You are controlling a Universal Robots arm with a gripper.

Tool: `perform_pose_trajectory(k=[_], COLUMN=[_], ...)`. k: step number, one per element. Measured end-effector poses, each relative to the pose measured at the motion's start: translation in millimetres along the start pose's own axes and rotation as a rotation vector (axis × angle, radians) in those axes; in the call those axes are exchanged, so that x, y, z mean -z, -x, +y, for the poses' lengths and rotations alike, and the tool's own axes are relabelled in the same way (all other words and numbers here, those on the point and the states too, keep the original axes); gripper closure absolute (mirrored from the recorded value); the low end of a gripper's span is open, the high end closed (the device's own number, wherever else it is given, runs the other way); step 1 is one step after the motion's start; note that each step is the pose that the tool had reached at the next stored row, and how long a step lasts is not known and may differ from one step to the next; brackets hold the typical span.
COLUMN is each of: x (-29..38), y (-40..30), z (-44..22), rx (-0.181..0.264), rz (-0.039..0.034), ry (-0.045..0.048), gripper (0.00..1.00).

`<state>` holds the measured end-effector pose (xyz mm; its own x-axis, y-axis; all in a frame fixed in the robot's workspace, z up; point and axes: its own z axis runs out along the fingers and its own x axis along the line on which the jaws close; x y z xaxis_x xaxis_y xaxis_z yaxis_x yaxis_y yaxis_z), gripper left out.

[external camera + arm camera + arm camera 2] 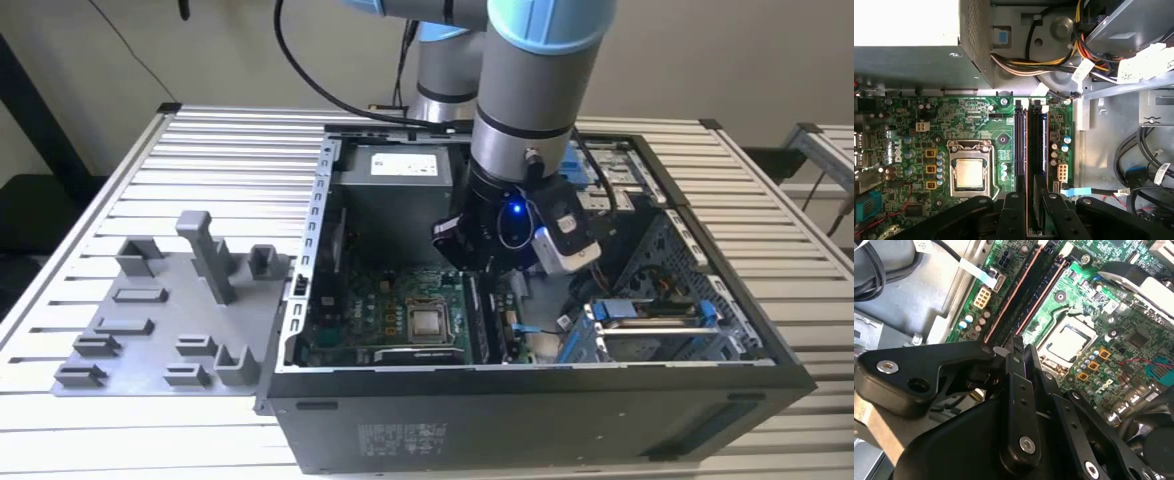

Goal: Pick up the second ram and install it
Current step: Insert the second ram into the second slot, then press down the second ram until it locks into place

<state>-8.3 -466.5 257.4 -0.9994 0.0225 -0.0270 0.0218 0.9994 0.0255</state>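
Fingers (1013, 215) of the gripper (1030, 182) stand almost closed, with only a thin gap between them, and they are around the near end of the second ram (1030, 165), not yet gripping it. This stick lies along a memory slot on the motherboard (979, 115), between the two fingers and running away from them toward the far side. How deep it sits in the slot I cannot tell, because the fingers hide its near end in both wrist views. A second dark slot lies just beside it, and whether that one is filled is hard to make out. The processor socket (970, 172) is near the slots on the same board. The open computer case (534, 400) holds the board, a bundle of cables (1054, 60) and, at its far end, the power supply (400, 165). Outside the case, at the exterior view's left, a grey holder tray (147, 300) rests on the slatted table (200, 150).
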Motion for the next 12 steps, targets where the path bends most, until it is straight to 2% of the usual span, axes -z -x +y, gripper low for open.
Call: perform_pose_trajectory(k=[3,4,5,12], x=[0.0,0.1,0.1,0.3], y=[0.0,0.0,0.0,0.0], z=[0.0,0.0,0.0,0.0], rx=[0.0,0.0,0.0,0.0], rz=[0.0,0.0,0.0,0.0], ry=[0.0,0.0,0.0,0.0], gripper=[0.8,0.87,0.89,0.89])
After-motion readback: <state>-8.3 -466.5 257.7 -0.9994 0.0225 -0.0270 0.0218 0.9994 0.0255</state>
